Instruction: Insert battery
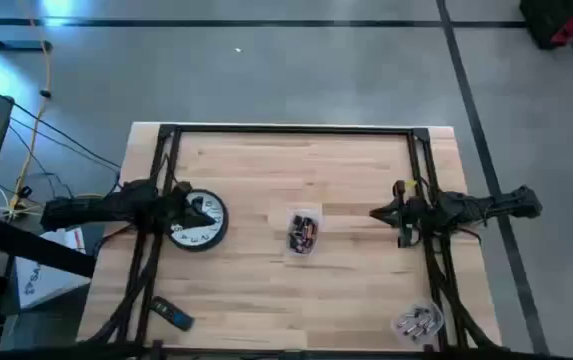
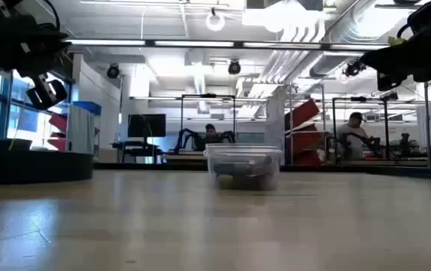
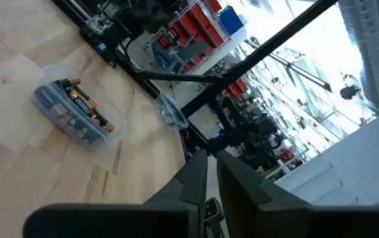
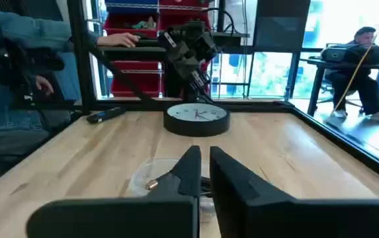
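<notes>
The clock [image 1: 198,220] lies flat at the table's [image 1: 366,160] nine o'clock side, under the left gripper [image 1: 188,211], presumably awaiting a battery. The batteries sit in a clear tub [image 1: 304,231] at centre. Both claws, including the right gripper [image 1: 378,212] at three o'clock, are pressed together, holding nothing.

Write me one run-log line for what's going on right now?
left gripper: shut, over round white wall clock | right gripper: shut, empty, raised | clear plastic battery tub: mid-table, untouched
</notes>
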You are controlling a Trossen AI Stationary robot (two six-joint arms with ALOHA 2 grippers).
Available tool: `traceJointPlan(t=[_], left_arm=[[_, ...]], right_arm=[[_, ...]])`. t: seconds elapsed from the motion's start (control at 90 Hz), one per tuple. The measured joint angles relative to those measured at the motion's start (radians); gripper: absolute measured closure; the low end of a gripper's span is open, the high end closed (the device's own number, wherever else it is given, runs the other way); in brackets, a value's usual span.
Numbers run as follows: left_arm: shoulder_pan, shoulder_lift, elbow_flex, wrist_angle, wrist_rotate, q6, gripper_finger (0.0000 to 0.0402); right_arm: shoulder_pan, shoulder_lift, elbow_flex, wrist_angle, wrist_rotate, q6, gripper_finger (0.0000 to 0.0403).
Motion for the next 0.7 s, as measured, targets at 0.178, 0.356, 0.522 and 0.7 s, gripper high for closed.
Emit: traceJointPlan(t=[0.178, 0.356, 0.522, 0.7], left_arm=[[0.000, 0.000, 0.000, 0.000, 0.000, 0.000, 0.0383], [0.000, 0.000, 0.000, 0.000, 0.000, 0.000, 0.0383], [0.023, -0.005, -0.012, 0.107, 0.006, 0.009, 0.0383], [0.035, 0.004, -0.010, 0.115, -0.037, 0.001, 0.0383]], right_arm=[[0.000, 0.000, 0.000, 0.000, 0.000, 0.000, 0.0402], [0.000, 0.000, 0.000, 0.000, 0.000, 0.000, 0.0402], [0.000, 0.000, 0.000, -0.001, -0.007, 0.000, 0.0402], [0.000, 0.012, 0.000, -0.001, -0.012, 0.000, 0.0402]])
